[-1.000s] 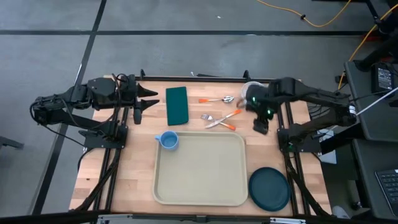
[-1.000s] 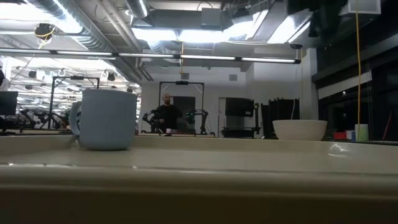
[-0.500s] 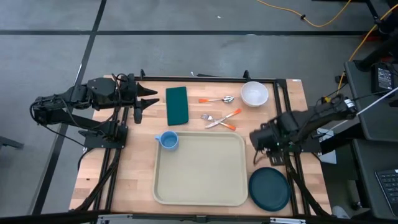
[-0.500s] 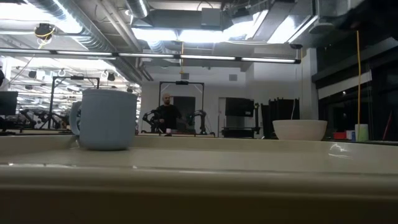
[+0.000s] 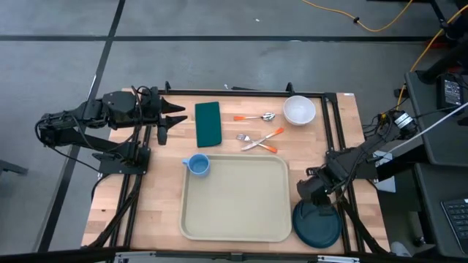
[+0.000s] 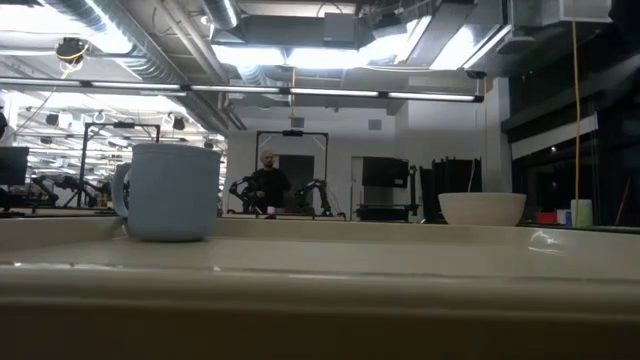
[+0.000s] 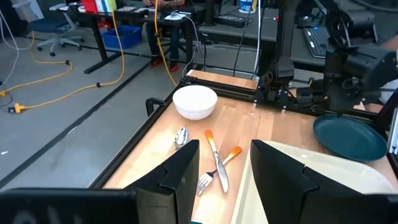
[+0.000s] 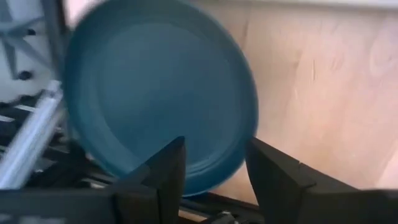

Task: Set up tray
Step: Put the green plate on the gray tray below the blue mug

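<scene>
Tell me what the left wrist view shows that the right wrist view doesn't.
Only the left wrist view shows the white bowl, the spoon, the fork, the knife and a corner of the tray, past the open left pincer. Both wrist views show the open right pincer, hovering close over the plate. Both show the blue plate and the wooden table.

In the right wrist view the dark teal plate [image 8: 158,93] is blurred and cut off at the top edge (its lower rim is hidden behind dark fingers [image 8: 166,171]).
</scene>
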You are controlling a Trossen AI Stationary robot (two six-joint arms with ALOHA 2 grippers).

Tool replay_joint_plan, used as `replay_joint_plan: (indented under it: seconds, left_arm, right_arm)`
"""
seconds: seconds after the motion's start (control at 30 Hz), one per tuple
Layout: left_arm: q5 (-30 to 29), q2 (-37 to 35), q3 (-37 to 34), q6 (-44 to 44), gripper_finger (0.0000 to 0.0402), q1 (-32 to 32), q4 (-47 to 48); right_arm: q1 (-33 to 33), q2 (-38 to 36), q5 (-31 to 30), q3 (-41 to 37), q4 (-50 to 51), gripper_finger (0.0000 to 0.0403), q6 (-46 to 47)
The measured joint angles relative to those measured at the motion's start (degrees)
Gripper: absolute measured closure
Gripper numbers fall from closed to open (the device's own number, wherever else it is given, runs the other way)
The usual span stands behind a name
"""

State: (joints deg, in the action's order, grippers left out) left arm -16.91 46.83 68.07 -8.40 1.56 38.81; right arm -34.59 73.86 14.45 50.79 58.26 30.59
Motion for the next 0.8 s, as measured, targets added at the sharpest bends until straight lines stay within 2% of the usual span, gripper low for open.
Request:
replay_joint_plan:
  seconds: [0.2, 0.47, 0.8]
  left_arm:
    - [0.02, -0.04, 0.00, 0.03, 0.0263, 0.00, 0.00]
    - [0.04, -0.07, 0.00, 0.02, 0.0263, 0.00, 0.00]
    - [0.04, -0.07, 0.00, 0.04, 0.0263, 0.00, -0.02]
  right_arm:
    - [-1.13, 0.00, -0.69, -5.71, -1.49, 0.0233, 5.57]
    - [-1.09, 0.00, 3.15, -9.07, -9.14, 0.0233, 12.66]
    - [-1.07, 0.00, -2.76, -9.09, -8.76, 0.0233, 13.29]
